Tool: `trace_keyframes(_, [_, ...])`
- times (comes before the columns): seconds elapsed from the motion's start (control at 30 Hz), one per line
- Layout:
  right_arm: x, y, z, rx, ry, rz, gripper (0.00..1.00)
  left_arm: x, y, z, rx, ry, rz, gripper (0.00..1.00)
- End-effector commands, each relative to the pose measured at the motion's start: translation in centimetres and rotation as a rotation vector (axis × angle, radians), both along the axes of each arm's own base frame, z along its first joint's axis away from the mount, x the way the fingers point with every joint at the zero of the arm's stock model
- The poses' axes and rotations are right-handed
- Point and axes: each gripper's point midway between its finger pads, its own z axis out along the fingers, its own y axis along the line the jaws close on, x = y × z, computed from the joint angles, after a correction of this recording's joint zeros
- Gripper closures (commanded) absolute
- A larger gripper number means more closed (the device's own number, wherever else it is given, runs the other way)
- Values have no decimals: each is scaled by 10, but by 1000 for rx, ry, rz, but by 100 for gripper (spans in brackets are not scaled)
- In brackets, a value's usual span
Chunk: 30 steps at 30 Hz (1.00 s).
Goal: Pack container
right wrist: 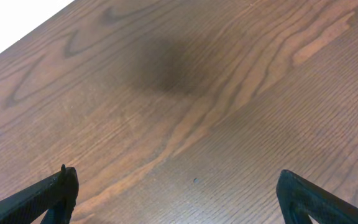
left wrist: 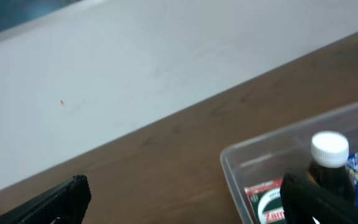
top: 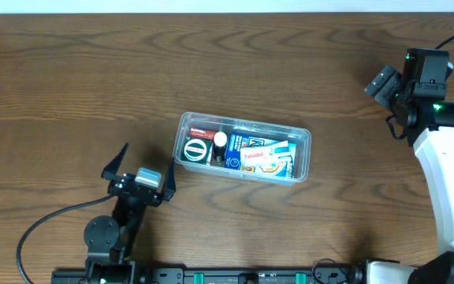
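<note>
The clear plastic container (top: 302, 158) sits mid-table. Inside it lie a red-and-green box, a dark bottle with a white cap (top: 220, 144) and a blue printed carton (top: 262, 154). My left gripper (top: 142, 172) is open and empty, just left of the container's near-left corner. The left wrist view shows the container's corner (left wrist: 232, 163), the bottle's white cap (left wrist: 329, 148) and the red-and-green box behind my right finger. My right gripper (top: 386, 85) is open and empty at the far right, apart from the container; its wrist view (right wrist: 179, 193) shows only bare wood.
The brown wooden table (top: 93, 79) ends at a pale far edge (left wrist: 135, 74). A black cable (top: 46, 229) trails by the left arm's base. The white right arm (top: 448, 173) stands along the right edge.
</note>
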Motion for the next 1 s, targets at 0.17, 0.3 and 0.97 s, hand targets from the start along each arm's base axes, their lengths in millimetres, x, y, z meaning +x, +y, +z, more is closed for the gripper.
trace_keyframes(0.17, [-1, -3, 1, -13, 3, 0, 1, -3, 13, -25, -3, 43, 50, 2])
trace_keyframes(0.3, [-1, -3, 1, -13, 3, 0, 1, -8, 18, -45, -6, 120, 70, 2])
trace_keyframes(0.97, [-1, -3, 1, -13, 3, 0, 1, -8, 19, -43, -25, 117, 77, 2])
